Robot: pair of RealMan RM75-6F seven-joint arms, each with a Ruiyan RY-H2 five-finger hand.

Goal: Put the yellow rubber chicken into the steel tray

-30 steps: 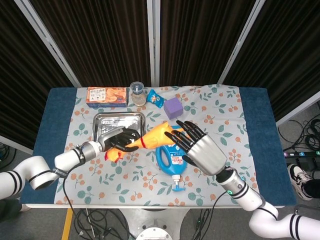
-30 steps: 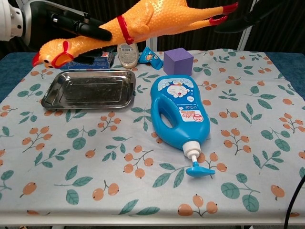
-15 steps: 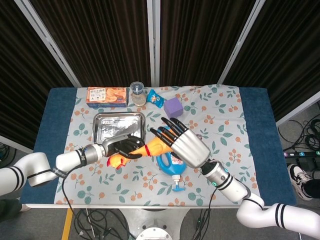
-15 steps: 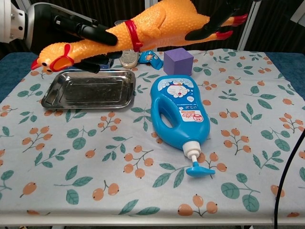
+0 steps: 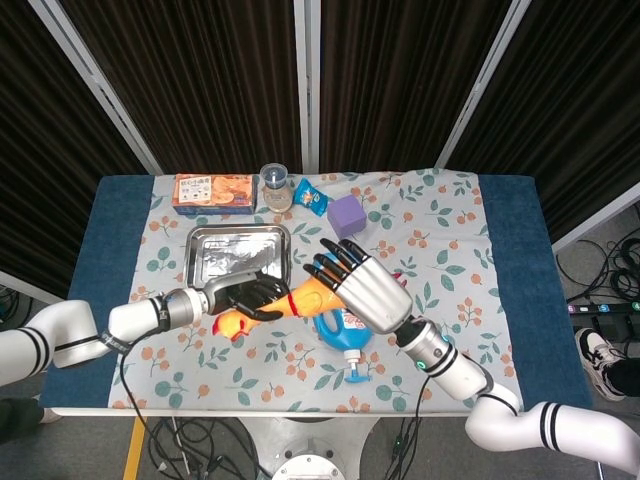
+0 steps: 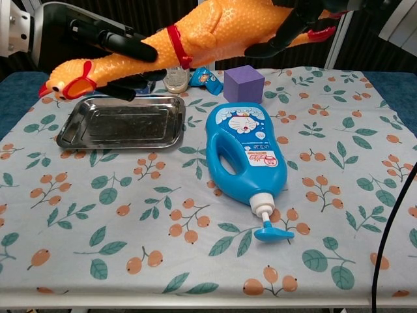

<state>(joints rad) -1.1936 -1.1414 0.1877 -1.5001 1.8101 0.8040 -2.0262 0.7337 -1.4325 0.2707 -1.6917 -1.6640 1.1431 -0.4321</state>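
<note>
The left hand comes in from the left side of the table, its dark fingers wrapped around the neck of the chicken, one above and others below. The chicken is held up off the cloth, head down to the left and red feet up to the right. In the chest view its head hangs over the left end of the tray without touching it; in the head view the chicken lies just near of the tray's near right corner.

The tray sits flat on the floral cloth, left of centre. Beyond it along the far edge stand an orange box, a jar and a blue packet. Right of these is a purple cube.

Near of the cube a blue bottle lies on its side, pump nozzle pointing toward the near edge.

The right hand reaches in from the near right, above the bottle. Its fingers are spread and curve against the tail end of the chicken by the feet; whether they actually clamp it I cannot tell.
</note>
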